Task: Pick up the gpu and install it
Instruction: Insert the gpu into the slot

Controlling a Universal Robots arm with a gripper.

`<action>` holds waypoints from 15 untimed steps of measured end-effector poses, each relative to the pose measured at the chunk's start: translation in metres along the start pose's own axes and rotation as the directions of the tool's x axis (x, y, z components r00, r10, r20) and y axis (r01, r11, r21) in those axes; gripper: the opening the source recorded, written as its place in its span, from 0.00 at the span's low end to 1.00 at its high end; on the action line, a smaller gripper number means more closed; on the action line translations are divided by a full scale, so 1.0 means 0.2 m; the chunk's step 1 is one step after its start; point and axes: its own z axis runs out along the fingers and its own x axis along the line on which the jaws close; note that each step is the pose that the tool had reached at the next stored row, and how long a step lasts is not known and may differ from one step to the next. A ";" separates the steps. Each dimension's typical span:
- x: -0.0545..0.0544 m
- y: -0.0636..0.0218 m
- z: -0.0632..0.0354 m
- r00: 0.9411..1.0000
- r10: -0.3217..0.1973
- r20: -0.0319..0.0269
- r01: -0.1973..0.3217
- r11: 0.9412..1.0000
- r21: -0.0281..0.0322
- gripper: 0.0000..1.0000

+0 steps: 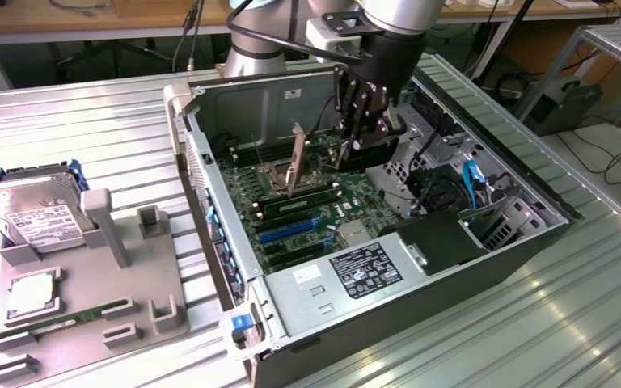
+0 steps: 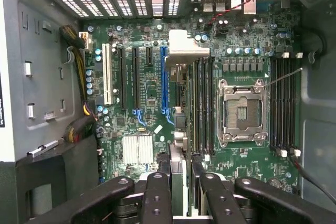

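- On the table (image 1: 95,121), a tray (image 1: 84,299) keeps spare parts in their own spots: one drive (image 1: 32,214), one chip (image 1: 32,293), one RAM stick (image 1: 62,322).
- Behind it, one open case (image 1: 235,105) lies on its side, so the board (image 2: 147,98) faces up.
- Deep inside, the end effector (image 2: 181,182) seems clamped on the one gpu (image 2: 179,129), held on edge over the slots.

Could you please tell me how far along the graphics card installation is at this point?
Done: the graphics card is off the tray, where the hard drive and memory stick remain. In hand: the claw grips the card edge-on inside the open computer case, above the motherboard near the blue slot. Left: the card does not look seated yet.
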 end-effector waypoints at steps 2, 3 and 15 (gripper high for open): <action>0.00 0.000 0.000 1.000 0.000 0.000 0.000 1.000 0.000 0.26; 0.00 0.001 0.000 1.000 0.000 0.000 0.000 1.000 0.000 0.26; 0.01 0.045 0.009 1.000 0.000 0.000 0.000 1.000 0.000 0.26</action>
